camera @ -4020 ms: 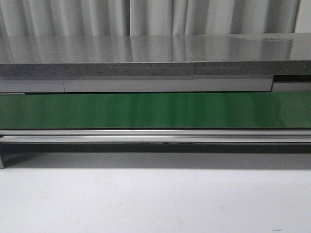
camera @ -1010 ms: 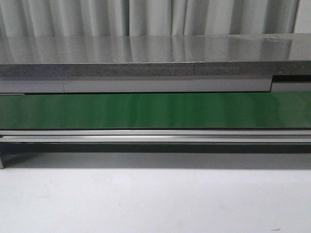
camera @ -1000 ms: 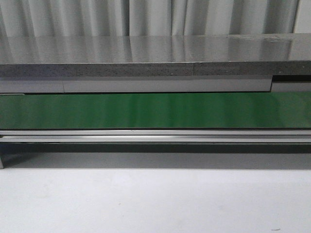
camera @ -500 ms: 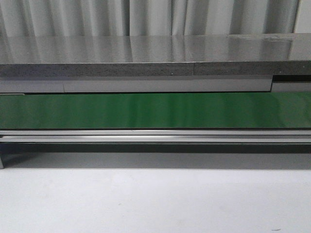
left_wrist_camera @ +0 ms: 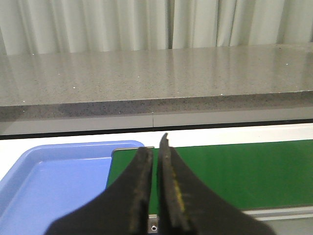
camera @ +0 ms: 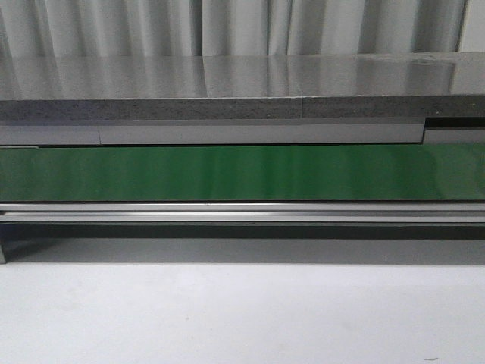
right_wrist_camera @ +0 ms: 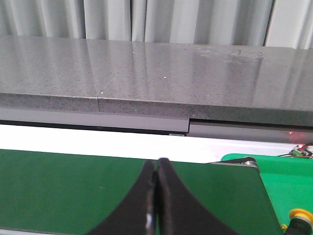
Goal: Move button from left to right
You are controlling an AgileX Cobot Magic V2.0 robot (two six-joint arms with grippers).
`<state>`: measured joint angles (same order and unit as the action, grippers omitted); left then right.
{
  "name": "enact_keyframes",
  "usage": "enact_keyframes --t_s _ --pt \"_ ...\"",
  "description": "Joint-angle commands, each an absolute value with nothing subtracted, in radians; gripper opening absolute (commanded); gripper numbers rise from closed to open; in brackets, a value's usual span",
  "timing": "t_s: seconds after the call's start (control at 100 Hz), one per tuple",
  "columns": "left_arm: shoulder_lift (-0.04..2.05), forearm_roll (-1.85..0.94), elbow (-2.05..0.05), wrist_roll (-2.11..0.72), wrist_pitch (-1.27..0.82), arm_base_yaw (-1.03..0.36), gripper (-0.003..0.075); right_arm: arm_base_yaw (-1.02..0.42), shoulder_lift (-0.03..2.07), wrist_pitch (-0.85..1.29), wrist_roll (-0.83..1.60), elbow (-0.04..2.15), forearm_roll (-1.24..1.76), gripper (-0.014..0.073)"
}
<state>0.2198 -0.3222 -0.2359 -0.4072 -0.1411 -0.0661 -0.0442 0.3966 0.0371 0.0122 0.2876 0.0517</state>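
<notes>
Looking for the button (right_wrist_camera: pixel 299 215), you'll only catch it in the right wrist view: a bit of yellow cap poking in at the frame's edge, off to the right of the right gripper (right_wrist_camera: pixel 156 196) and past the right end of the green belt (right_wrist_camera: pixel 73 191). That's the relation your next move hangs on (so the right arm is clearly the nearer one). Only a sliver shows, so you can't tell how it lies or which way its long axis runs.

Your right gripper has its fingers pressed together with nothing between them. Your left gripper (left_wrist_camera: pixel 155 191) is just about closed too, only a thin slit left, also holding nothing, and it hangs over the belt's left end beside the blue tray (left_wrist_camera: pixel 54 171). The front view shows neither gripper nor the button.
</notes>
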Motion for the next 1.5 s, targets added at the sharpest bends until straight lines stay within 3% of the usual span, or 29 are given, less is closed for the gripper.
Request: enact_keyframes --t_s 0.0,0.44,1.01,1.49 --pt "0.228 -0.332 -0.264 -0.408 -0.067 -0.075 0.0005 -0.048 0.398 -0.041 0.012 0.315 0.054 -0.0069" --pt "0.228 -0.332 -0.264 -0.408 -0.067 -0.075 0.0005 -0.047 0.388 -0.026 0.012 0.309 0.014 -0.0069" --pt "0.228 -0.332 -0.264 -0.408 -0.067 -0.075 0.0005 -0.047 0.010 0.012 0.012 0.036 -0.012 -0.0069" --pt "0.228 -0.332 -0.264 -0.408 -0.067 -0.075 0.0005 -0.047 -0.026 0.019 0.012 -0.030 -0.018 -0.0069"
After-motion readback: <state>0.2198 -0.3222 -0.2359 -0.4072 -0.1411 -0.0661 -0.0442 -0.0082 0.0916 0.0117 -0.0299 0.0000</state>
